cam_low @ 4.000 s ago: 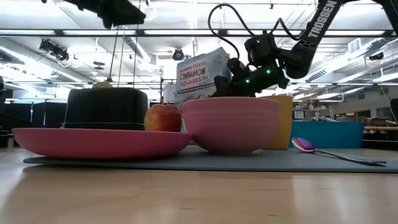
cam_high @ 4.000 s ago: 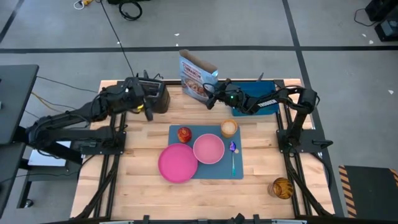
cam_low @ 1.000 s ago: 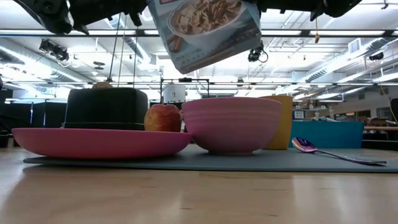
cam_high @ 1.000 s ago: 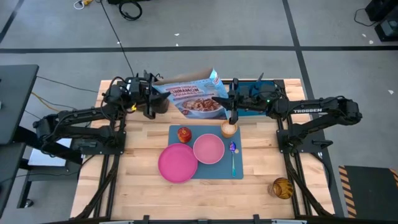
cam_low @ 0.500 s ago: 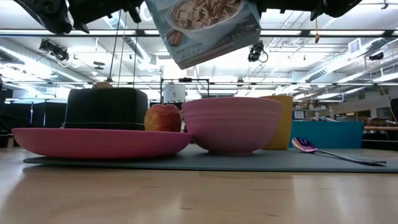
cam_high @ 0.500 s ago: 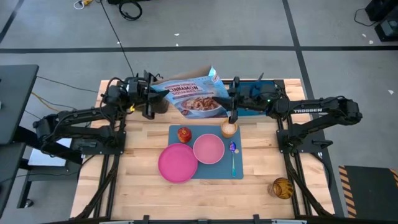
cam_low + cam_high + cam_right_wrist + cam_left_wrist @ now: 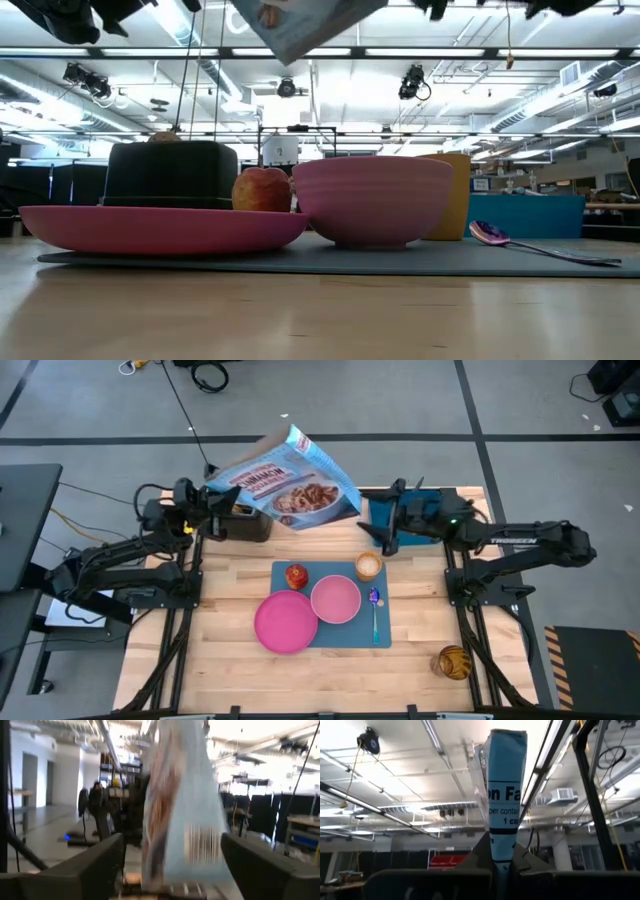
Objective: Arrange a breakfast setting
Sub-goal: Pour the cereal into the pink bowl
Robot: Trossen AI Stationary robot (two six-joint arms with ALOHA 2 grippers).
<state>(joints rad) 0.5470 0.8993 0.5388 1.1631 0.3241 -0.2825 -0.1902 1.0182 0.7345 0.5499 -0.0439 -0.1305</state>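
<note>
Raised cereal box (image 7: pixel 285 483), black toaster (image 7: pixel 248 522), blue tray (image 7: pixel 425 520), amber jar (image 7: pixel 453 662).

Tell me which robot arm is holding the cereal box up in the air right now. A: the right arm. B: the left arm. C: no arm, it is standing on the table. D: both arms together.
B: the left wrist view shows the cereal box clamped between the left gripper fingers, while in the high view the right gripper sits apart from the box, open.
</note>
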